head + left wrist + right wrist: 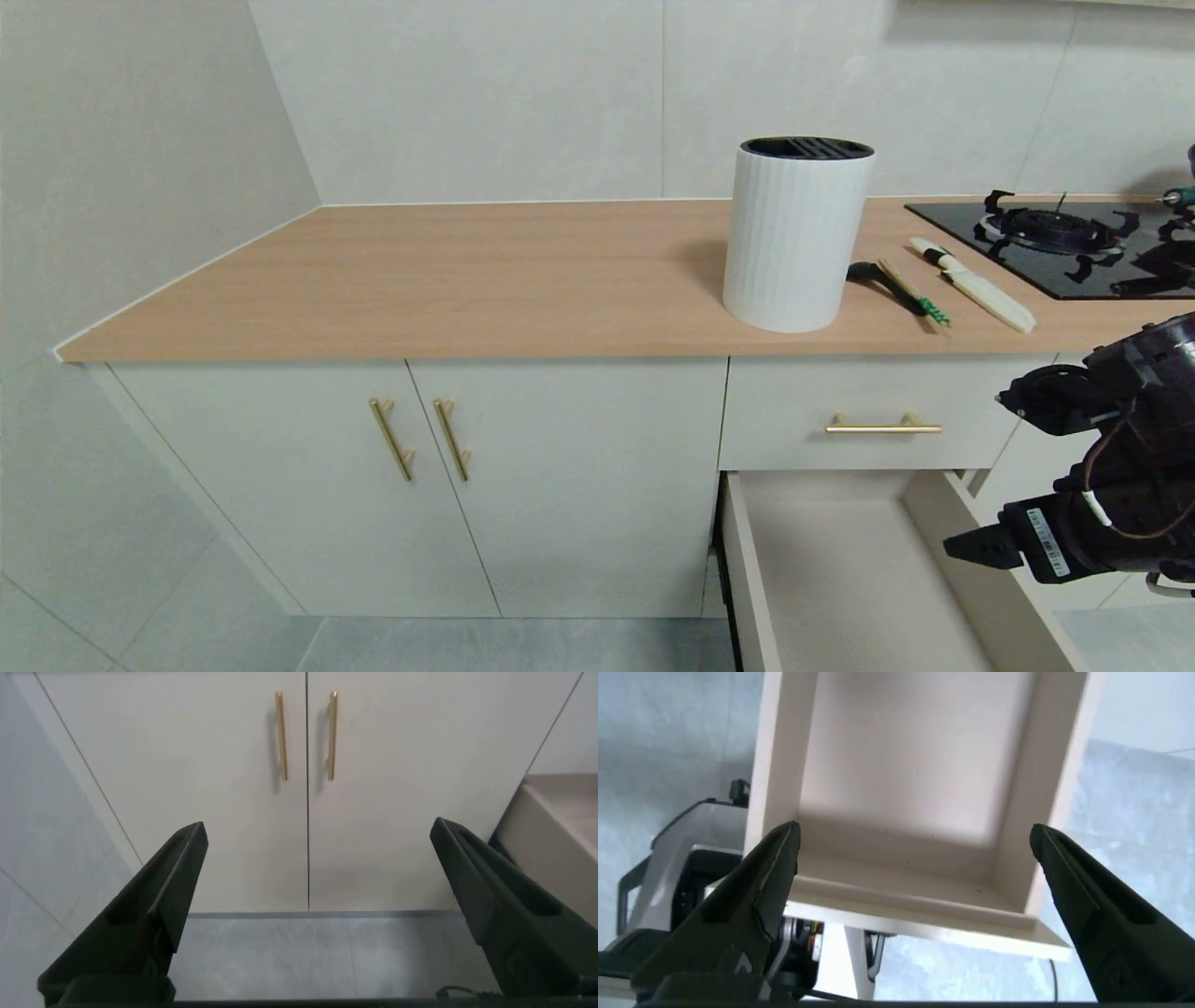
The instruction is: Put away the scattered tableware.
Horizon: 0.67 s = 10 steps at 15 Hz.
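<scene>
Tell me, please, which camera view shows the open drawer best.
The right wrist view: it looks straight down into the open drawer, showing its floor and walls. The head view crops it at the frame's bottom edge; the left wrist view catches a corner.

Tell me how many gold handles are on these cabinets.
3: left door handle and right door handle, upright side by side; drawer handle, horizontal on the shut upper drawer. The open lower drawer may hide another.
</scene>
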Motion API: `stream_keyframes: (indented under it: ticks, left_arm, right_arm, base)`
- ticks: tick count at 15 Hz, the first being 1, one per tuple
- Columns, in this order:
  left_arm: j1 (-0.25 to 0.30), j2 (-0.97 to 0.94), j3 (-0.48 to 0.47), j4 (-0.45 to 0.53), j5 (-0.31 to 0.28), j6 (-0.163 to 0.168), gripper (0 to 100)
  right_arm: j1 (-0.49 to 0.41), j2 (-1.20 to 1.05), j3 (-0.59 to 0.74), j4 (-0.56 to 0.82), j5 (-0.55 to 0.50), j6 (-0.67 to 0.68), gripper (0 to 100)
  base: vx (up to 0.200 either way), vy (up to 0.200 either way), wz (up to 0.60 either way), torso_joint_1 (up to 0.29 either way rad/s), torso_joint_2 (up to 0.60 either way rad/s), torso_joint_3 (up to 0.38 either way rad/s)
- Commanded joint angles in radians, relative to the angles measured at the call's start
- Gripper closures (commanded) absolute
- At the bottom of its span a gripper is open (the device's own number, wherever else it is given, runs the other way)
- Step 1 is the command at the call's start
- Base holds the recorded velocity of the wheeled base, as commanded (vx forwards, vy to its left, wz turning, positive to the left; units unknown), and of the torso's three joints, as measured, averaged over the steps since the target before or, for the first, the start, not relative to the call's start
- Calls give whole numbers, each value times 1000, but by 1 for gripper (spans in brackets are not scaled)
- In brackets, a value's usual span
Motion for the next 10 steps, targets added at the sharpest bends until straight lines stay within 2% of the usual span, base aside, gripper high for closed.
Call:
stream_keyframes:
  ticks: [1,4,5,7,8,10]
  left_arm:
    - [0,0,0,0,0,0,0]
    - [0,0,0,0,0,0,0]
    - [0,0,0,0,0,0,0]
    - [0,0,0,0,0,0,0]
    - [0,0,0,0,0,0,0]
    - [0,0,0,0,0,0,0]
  right_arm:
    - [0,-8,1,-14,0,-1,0]
    - [-3,-47,5,-139,-2,-2,0]
    - [-3,-36,-13,-218,-9,-4,0]
    - [-12,10,-90,-242,-36,-4,0]
    - [-40,82,-226,-204,-65,-4,0]
    - [-73,151,-355,-155,-66,-4,0]
  base:
    - [0,0,0,217,-471,-266]
    - [0,0,0,89,-181,-98]
    - [0,0,0,22,-51,-27]
    - [0,0,0,0,0,0]
    - [0,0,0,0,0,0]
    - [0,0,0,0,0,0]
